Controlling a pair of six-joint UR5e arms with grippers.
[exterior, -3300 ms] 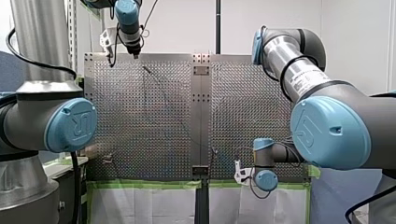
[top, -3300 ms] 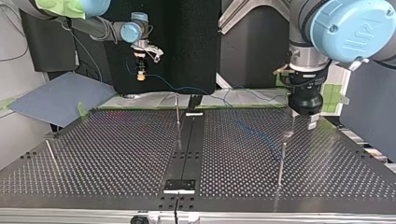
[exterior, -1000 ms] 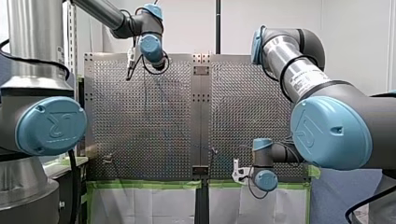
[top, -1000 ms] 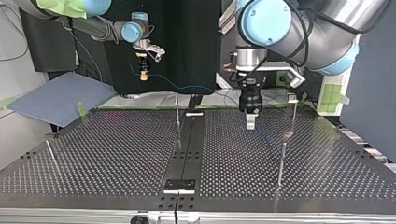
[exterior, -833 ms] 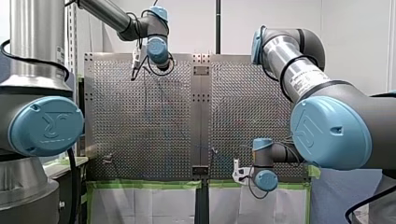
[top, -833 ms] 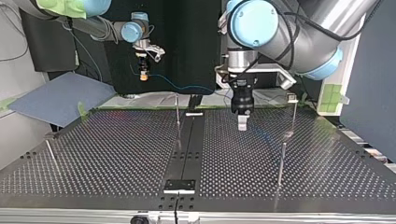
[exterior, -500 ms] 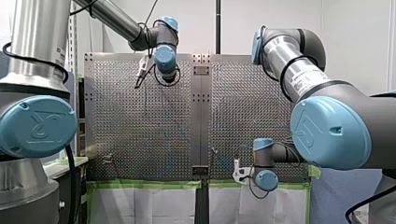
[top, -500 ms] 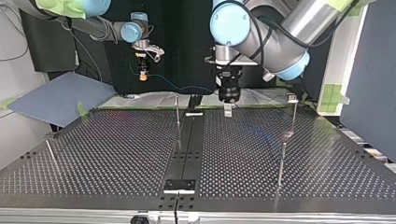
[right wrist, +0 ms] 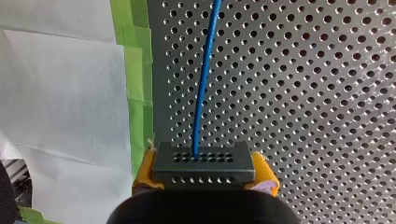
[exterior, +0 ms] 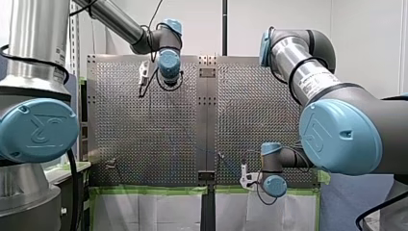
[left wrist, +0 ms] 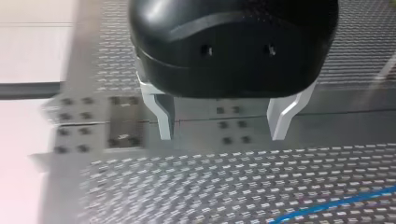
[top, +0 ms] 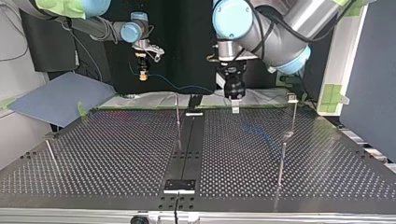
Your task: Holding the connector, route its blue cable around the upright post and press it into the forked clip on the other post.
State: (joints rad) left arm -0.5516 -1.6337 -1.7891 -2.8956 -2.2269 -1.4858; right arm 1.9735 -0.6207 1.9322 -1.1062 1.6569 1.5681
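Note:
My right gripper [right wrist: 204,171] is shut on the black connector [right wrist: 204,163], which sits between its yellow pads [right wrist: 144,176]. The blue cable [right wrist: 203,79] runs straight ahead from the connector over the perforated plate. In the top view my right gripper [top: 142,75] hangs above the far left edge, and the cable [top: 187,87] sags toward the middle and lies on the plate [top: 261,134]. My left gripper [top: 235,110] hovers near the far edge, right of centre, open and empty [left wrist: 221,137]. A thin upright post [top: 177,112] stands at centre. A post with a small clip head [top: 292,99] stands at the right.
Another plain post [top: 281,161] stands nearer the camera at the top view's right, and a leaning one [top: 51,153] at its left. A dark centre strip [top: 187,149] divides the plate. A blue-grey sheet [top: 56,98] lies beyond the plate's left corner; green tape [right wrist: 135,84] edges the plate.
My left arm has swung from the clip post at the top view's right to the far edge near centre, drifting back slightly rightward. My right gripper has kept still with the connector.

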